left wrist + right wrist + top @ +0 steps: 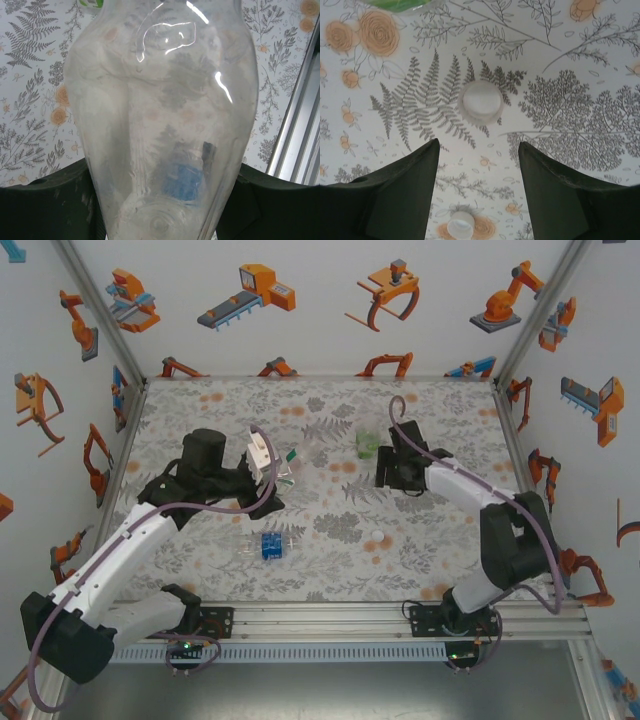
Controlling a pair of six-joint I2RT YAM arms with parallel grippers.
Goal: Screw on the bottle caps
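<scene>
We find no words, numbers or brand names that we can read. The blue label [270,546] on the bottle [248,543] lying on the table [430,560] carries print too small for us to make out. So does the white-and-green label [290,455] on the clear bottle [165,125]. The orange robot stickers [250,292] on the walls are plain pictures. Both caps [480,102] [460,223] show blank whitish tops.
</scene>
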